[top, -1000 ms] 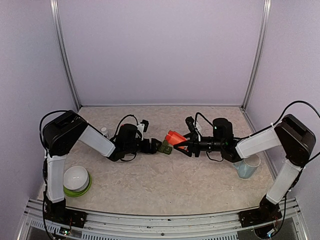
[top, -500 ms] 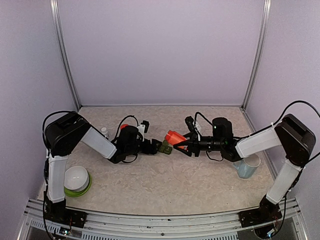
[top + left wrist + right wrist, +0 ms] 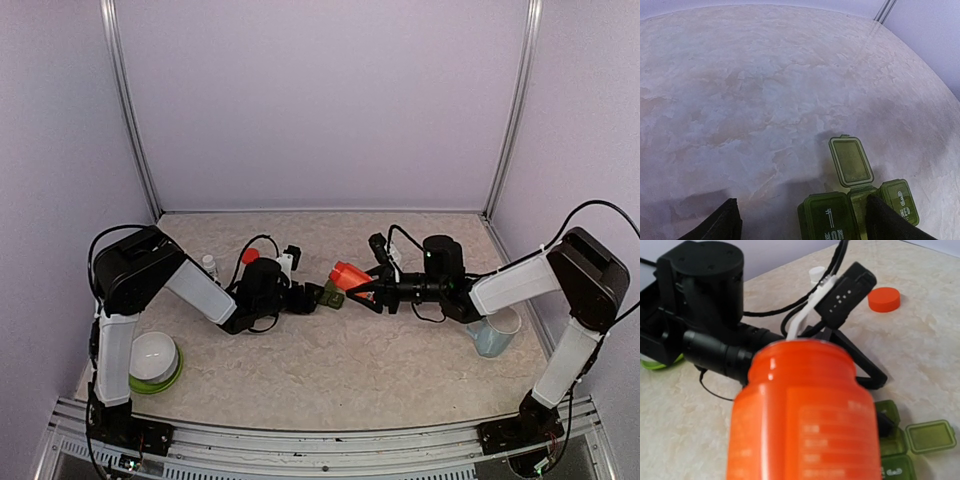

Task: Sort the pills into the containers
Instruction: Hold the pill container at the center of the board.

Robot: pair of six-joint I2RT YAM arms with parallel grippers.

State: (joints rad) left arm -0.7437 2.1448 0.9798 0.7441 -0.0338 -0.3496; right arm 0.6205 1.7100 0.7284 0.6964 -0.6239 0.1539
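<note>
The containers (image 3: 828,218), a dark green strip of three compartments, lie on the table between the two arms, and show again as the containers (image 3: 329,295) and the containers (image 3: 894,439). The middle lid (image 3: 851,162) stands open; the lids marked 1 MON and 3 WED are closed. My left gripper (image 3: 802,225) is open and low over the strip, one finger (image 3: 722,224) far to its left, the other (image 3: 884,224) over its middle part. My right gripper (image 3: 364,286) is shut on an uncapped orange bottle (image 3: 805,415), tilted towards the strip. No pills show.
An orange cap (image 3: 249,254) and a small white bottle (image 3: 209,264) lie behind the left arm. A white bowl on a green plate (image 3: 153,360) sits near left. A pale blue mug (image 3: 497,332) stands beside the right arm. Walls close in on three sides.
The left arm has shifted slightly towards the front of the table, uncovering the orange cap behind it, and its jaws have narrowed a little. The right arm and bottle have barely moved.
</note>
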